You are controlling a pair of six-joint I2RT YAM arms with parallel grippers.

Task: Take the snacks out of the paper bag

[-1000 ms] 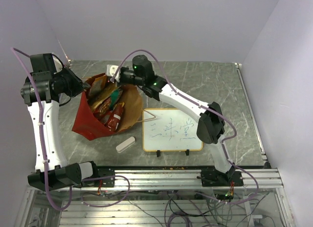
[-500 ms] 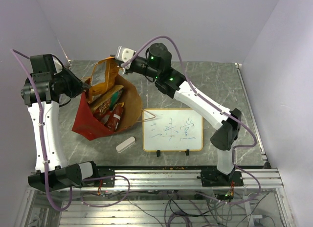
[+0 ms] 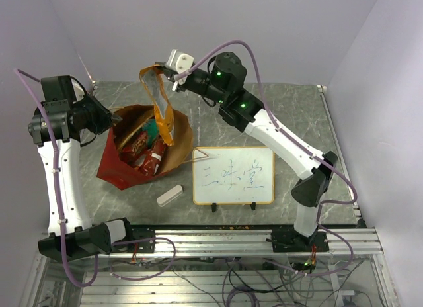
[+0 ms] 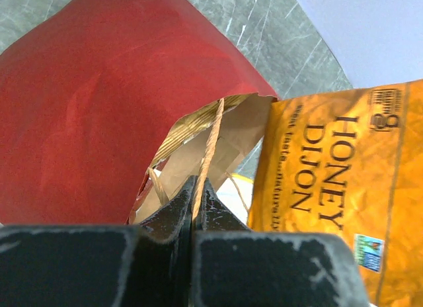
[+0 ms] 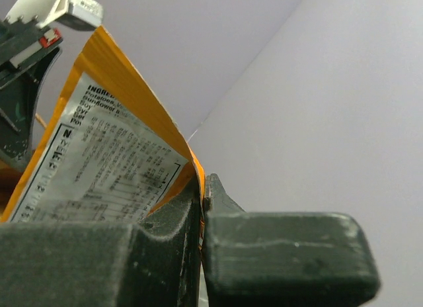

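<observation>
The red paper bag (image 3: 115,163) lies open on the table with its brown inside showing. My left gripper (image 3: 114,120) is at the bag's left rim, shut on its thin twine handle (image 4: 210,131). My right gripper (image 3: 166,74) is shut on the top edge of the large orange snack bag (image 3: 160,105). That bag hangs in the air, its lower end still over the bag's mouth. The left wrist view shows its orange front (image 4: 334,188), and the right wrist view shows its printed back (image 5: 99,155). Red packets (image 3: 151,158) and a teal one (image 3: 153,130) lie inside the bag.
A framed whiteboard (image 3: 232,175) with writing lies right of the bag. A small white eraser block (image 3: 170,195) sits in front of the bag, near the table's front rail. Walls close in at the back and on both sides.
My right arm has risen and drawn back to the right, lifting the orange snack bag up out of the paper bag. The left gripper has kept its hold on the handle.
</observation>
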